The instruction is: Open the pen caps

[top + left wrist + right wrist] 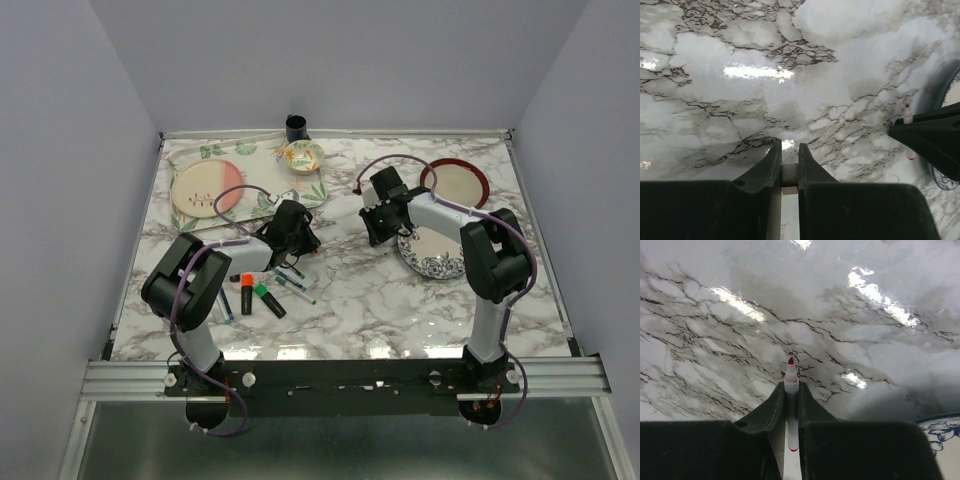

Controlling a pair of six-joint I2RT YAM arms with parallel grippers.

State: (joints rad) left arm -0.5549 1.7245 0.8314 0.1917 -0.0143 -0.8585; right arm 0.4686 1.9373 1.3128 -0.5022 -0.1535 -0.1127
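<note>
Pen caps (246,281) found on the near-left part of the worktop (380,300), in front of the left arm. Orange cap (246,282) sitting on one short black highlighter (246,302), green cap (261,291) sitting on a second highlighter (273,306) just beside it on the right, both lying flat. Just to the right of these, two or three thin pens (296,286) lying near each other; colour of their caps too small to tell surely. One more thin bluish pen (225,306) to the left of the orange highlighter.

Left claw (789,145) low over the marble, almost closed, pinching a small white piece (789,175) between its fingers; cannot tell whether cap or pen body. Right claw (791,385) opposite to it and apart from it, also almost closed, gripping a thin white pen (791,410) sticking out forward between the fingers. Red tip (790,361) of this pen uncovered. Same tip seen also from the left wrist camera, at the top edge of the right claw.

Farther back on the left, a pink and cream plate (178,190) resting on a leaf-patterned mat (212,152), with a small bowl (287,155) at the mat's far right corner and a dark cup (296,127) behind the bowl at the far edge. On the right side, a red-rimmed plate (480,180) and, nearer, a blue-patterned plate (425,265) partly hidden under the right arm.
</note>
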